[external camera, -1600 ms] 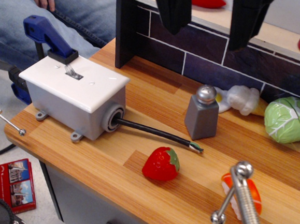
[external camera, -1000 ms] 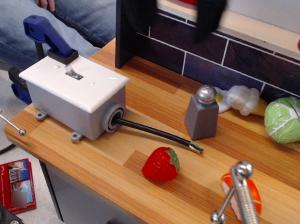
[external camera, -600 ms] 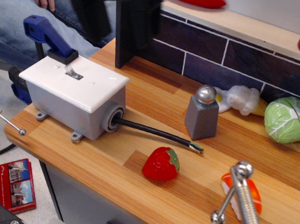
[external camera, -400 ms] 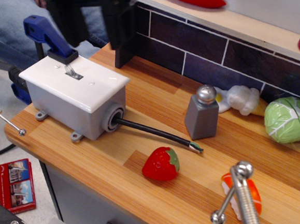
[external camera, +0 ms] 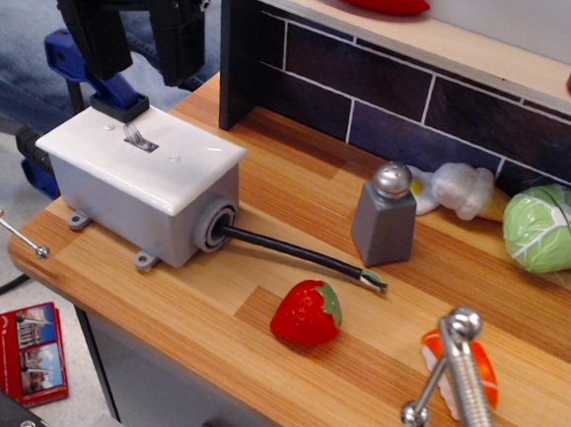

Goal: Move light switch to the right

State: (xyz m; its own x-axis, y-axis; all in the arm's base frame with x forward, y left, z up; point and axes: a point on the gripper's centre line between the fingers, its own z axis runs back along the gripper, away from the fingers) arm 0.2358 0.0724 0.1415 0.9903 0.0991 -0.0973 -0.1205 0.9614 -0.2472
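The light switch [external camera: 136,136] is a small silver toggle lever in a white faceplate [external camera: 142,154] on top of a grey electrical box [external camera: 142,214] at the table's left end. A black cable [external camera: 297,256] runs out of the box to the right. My gripper [external camera: 138,71] is black, open and empty. It hangs just above and behind the lever, with its two fingers [external camera: 178,47] apart and clear of the faceplate. It partly hides the blue clamp handle [external camera: 84,67] behind the box.
A grey salt shaker [external camera: 385,217], a strawberry [external camera: 307,314], a sushi piece [external camera: 451,369], a cabbage [external camera: 549,229] and a white toy [external camera: 458,190] lie on the wooden table [external camera: 254,359]. A dark brick backsplash [external camera: 375,82] with a shelf stands behind. A metal clamp screw [external camera: 456,375] rises at the front right.
My gripper has moved from the top middle, in front of the shelf, leftward and downward to just above the switch box. The lever has not moved.
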